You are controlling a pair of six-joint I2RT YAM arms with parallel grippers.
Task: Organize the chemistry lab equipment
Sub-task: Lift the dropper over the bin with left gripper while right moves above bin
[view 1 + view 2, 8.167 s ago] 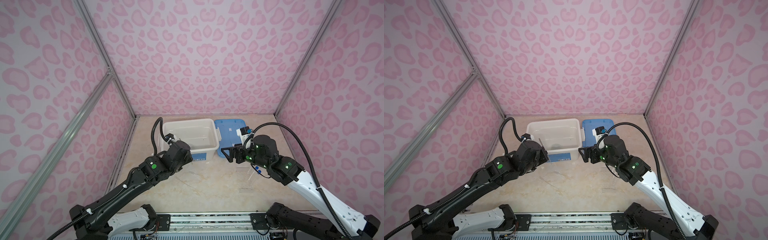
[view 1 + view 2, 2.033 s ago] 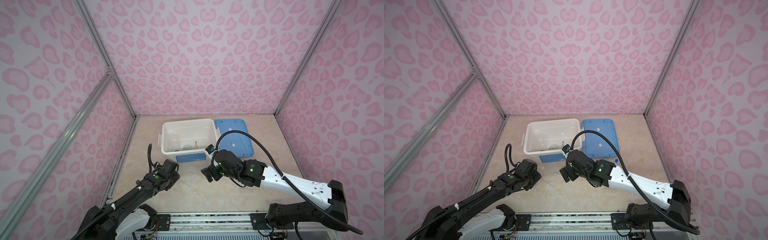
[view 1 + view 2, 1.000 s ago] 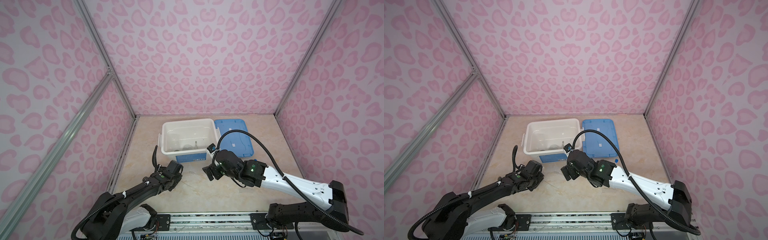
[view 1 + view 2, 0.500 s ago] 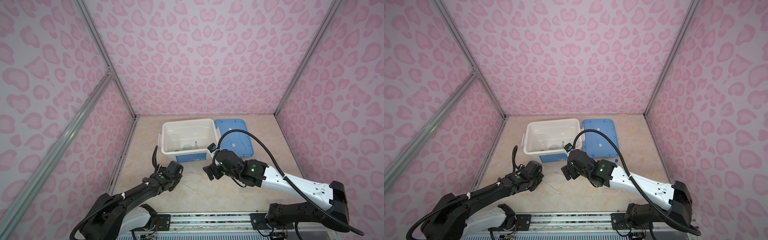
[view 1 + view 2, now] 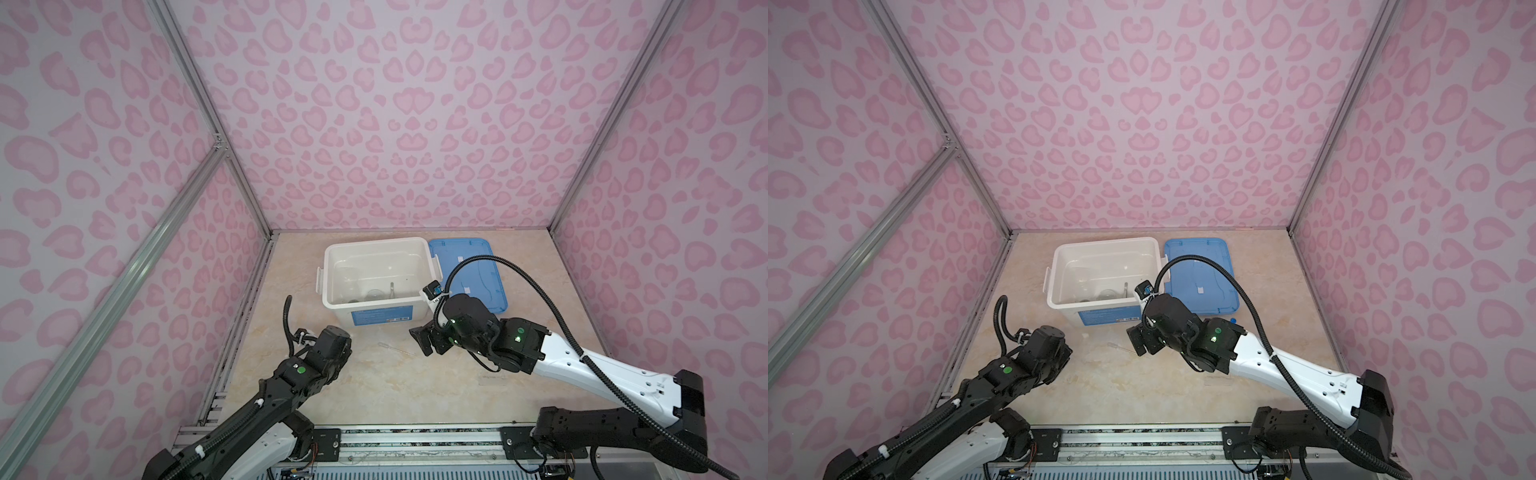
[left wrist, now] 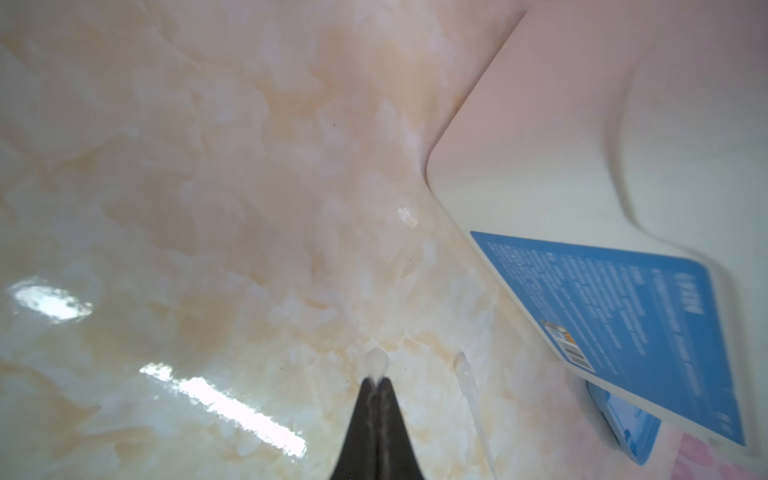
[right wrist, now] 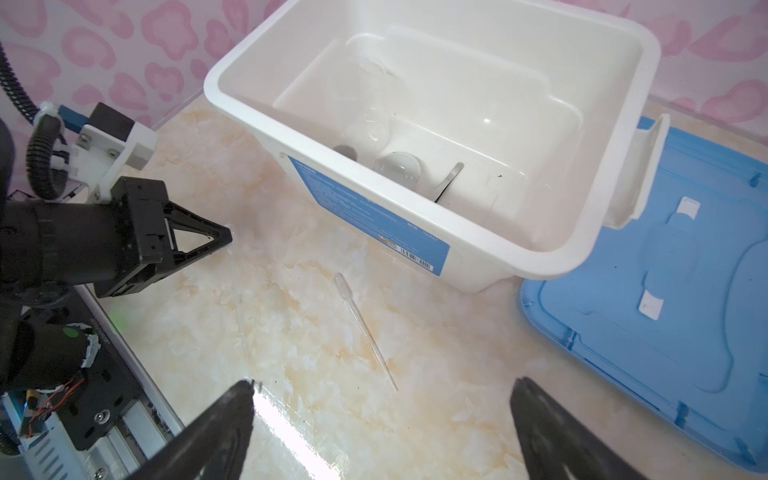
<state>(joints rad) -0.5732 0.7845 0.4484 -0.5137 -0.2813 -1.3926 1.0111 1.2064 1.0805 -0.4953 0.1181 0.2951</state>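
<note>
— Checking the left claw (image 7: 226, 239): clenching or letting go?
— Clenching tight, pinching the bulb end of a clear dropper (image 6: 376, 360), leaving the bulb poking out just past the tips.
— Seeing its stem anywhere?
— Only faintly, trailing from the tips along the surface (image 7: 291, 299).
— And spreading the right claw (image 7: 384, 388) wide?
— Yes, hanging released, grasping nothing, hovering over the surface.
— Spotting a second dropper (image 7: 365, 328)?
— Lying flat just ahead of the right claw, aiming its thin tip in between the spread fingers, touching neither; also resting off to one side of the left claw.
— Looking beyond the right claw now?
— Finding the white box (image 7: 232, 95) standing open there, holding a clear glass vessel (image 7: 370, 108), a small round dish (image 7: 397, 166) and metal tweezers (image 7: 448, 179).
— Noticing the blue lid (image 7: 665, 332)?
— Lying flat just beside the box.
</note>
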